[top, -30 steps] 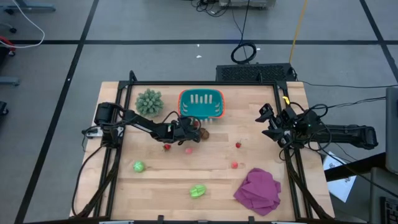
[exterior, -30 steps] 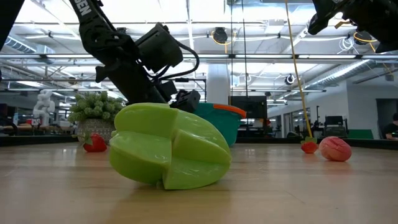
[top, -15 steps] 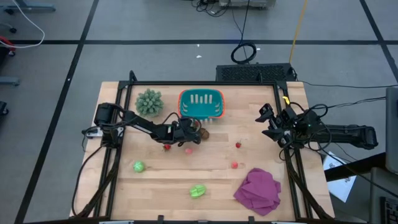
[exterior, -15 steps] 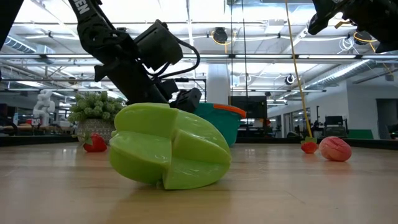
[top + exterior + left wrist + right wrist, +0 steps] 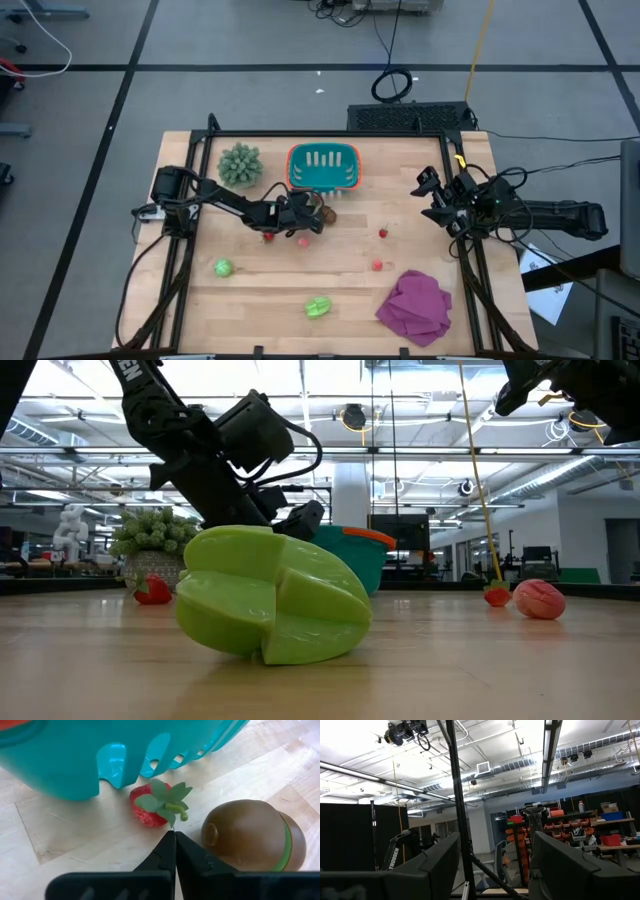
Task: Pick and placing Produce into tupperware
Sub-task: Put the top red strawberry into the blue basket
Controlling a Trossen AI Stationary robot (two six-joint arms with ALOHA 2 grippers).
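With its fingers pressed together, the left gripper (image 5: pixel 174 836) pinches just a leaf tip of the strawberry (image 5: pixel 150 806), which lies against the tupperware (image 5: pixel 90 755) wall beside the kiwi (image 5: pixel 252 836). Open first, straddle the berry, avoid nudging the kiwi. Right gripper (image 5: pixel 432 199) parked at desk (image 5: pixel 260 280) edge, fingers apart.

1. Left arm (image 5: pixel 225 200): dark, slim jointed links, black cable looping off it, white lettering visible on the upper link in the low view.
2. Left gripper (image 5: pixel 175 851): two black tapered fingers.
3. Right arm (image 5: pixel 540 215): dark, chunky, cable-wrapped wrist.
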